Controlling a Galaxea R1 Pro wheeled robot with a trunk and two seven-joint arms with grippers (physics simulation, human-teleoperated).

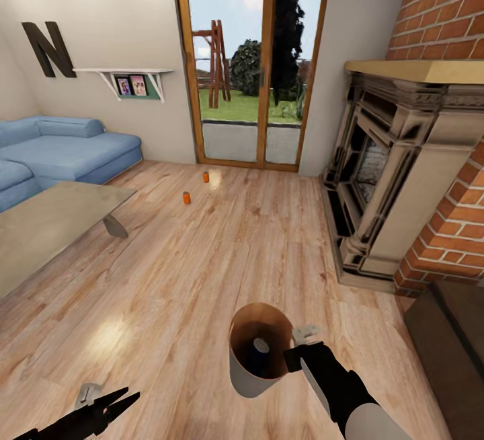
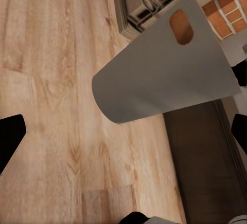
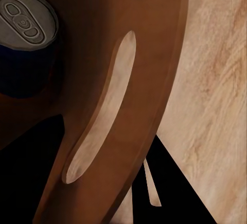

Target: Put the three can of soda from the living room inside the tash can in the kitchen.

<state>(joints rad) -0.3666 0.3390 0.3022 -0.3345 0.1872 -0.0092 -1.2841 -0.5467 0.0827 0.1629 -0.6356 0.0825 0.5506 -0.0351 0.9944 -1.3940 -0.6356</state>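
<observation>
My right claw (image 1: pixel 294 346) was clamped on the bin (image 1: pixel 259 359) rim, blue can (image 1: pixel 260 345) inside; my left claw (image 1: pixel 111 405) hung open, empty. Two orange cans (image 1: pixel 187 198) stood on the floor by the glass doors; I judged driving toward them came next.

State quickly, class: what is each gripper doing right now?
Left gripper: open, empty.
Right gripper: shut on the trash can rim; blue soda can inside.
</observation>
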